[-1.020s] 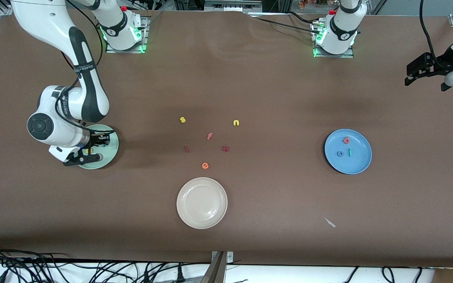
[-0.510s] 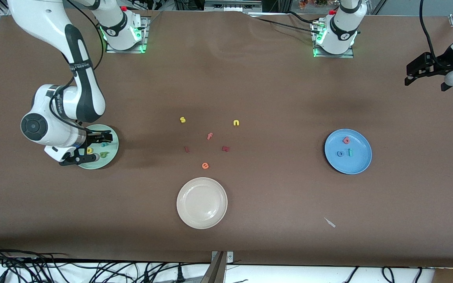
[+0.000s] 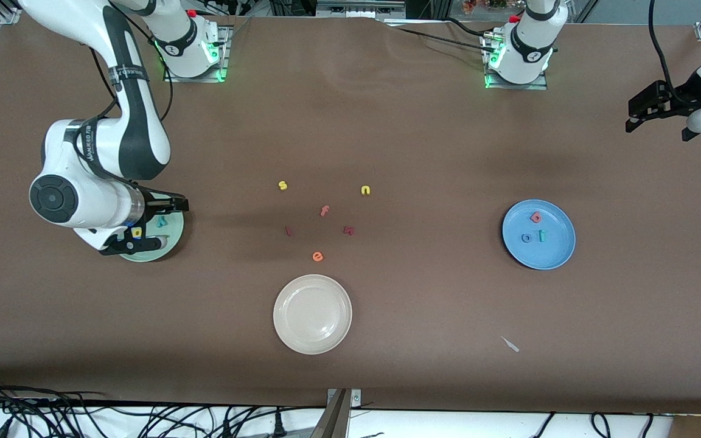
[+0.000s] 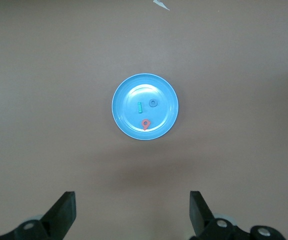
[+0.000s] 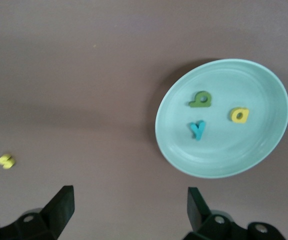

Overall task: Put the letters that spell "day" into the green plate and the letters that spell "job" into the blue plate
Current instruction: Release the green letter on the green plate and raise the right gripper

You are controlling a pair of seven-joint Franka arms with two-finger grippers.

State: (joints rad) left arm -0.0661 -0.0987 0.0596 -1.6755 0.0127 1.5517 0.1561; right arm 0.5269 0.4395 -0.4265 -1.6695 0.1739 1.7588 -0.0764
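Right gripper (image 3: pixel 149 225) hangs over the green plate (image 3: pixel 171 243), fingers spread wide with nothing between them. Its arm descends from the base, bends at the elbow and ends in a bulky white wrist that hides much of the plate in the front view. The right wrist view alone shows the plate whole: a smooth, glossy mint disc holding the green round-bowled letter (image 5: pixel 200 99), the teal y (image 5: pixel 198 129) and the yellow round-bowled letter (image 5: pixel 239 115), all lying flat and apart from one another. In the front view only the yellow letter and a part of the teal y show between the fingers.

Left gripper (image 3: pixel 658 112) waits above the left arm's end of the table, jaws apart and empty; its forearm lies roughly level. The left wrist view looks straight down on the blue plate (image 3: pixel 554 255), where the salmon-pink b (image 3: pixel 536 216), the blue o (image 3: pixel 526 238) and the teal j (image 3: pixel 542 236) rest close together.

Loose foam letters lie on the matte brown table (image 3: pixel 423 152) between the two plates: yellow s (image 3: pixel 283 185), yellow n (image 3: pixel 365 190), pink f (image 3: pixel 324 210), orange e (image 3: pixel 317 257). The cream-white plate (image 3: pixel 341 328) sits nearer the front camera.
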